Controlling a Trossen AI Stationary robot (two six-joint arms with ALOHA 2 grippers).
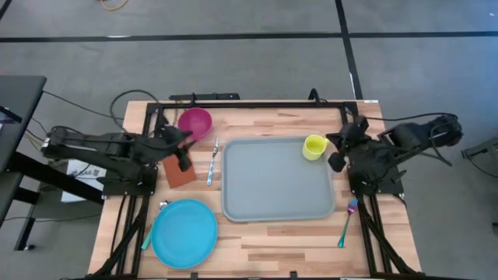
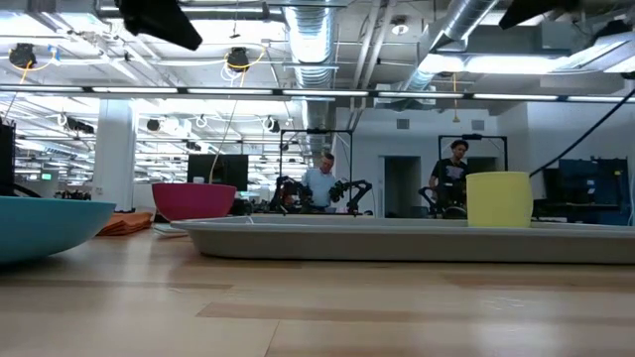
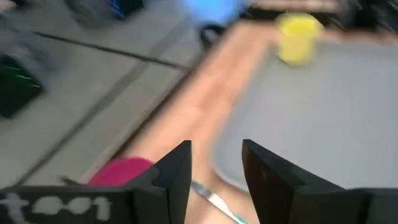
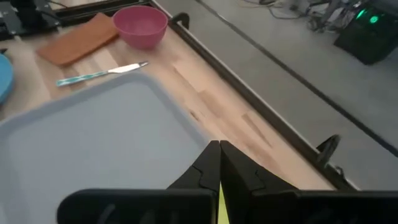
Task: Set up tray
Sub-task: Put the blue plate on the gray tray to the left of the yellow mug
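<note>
The light grey-blue tray [image 1: 276, 183] lies flat in the middle of the table. A yellow cup [image 1: 314, 146] stands upright in its far right corner, also seen in the low view [image 2: 498, 198]. My left gripper [image 3: 216, 146] is open. It hovers above the table to the left of the tray, over a brown cloth [image 1: 177, 173], and points toward the tray. My right gripper [image 4: 219, 144] is shut. It is raised by the tray's right edge, close beside the cup; a yellow sliver [image 4: 219, 208] shows under its fingers. Neither gripper holds anything.
A magenta bowl [image 1: 194, 122] sits at the far left and a round blue plate [image 1: 184, 232] at the near left. A teal-handled knife [image 1: 212, 163] lies left of the tray, and a fork [image 1: 348, 220] lies off its near right corner. People stand in the room behind [image 2: 322, 183].
</note>
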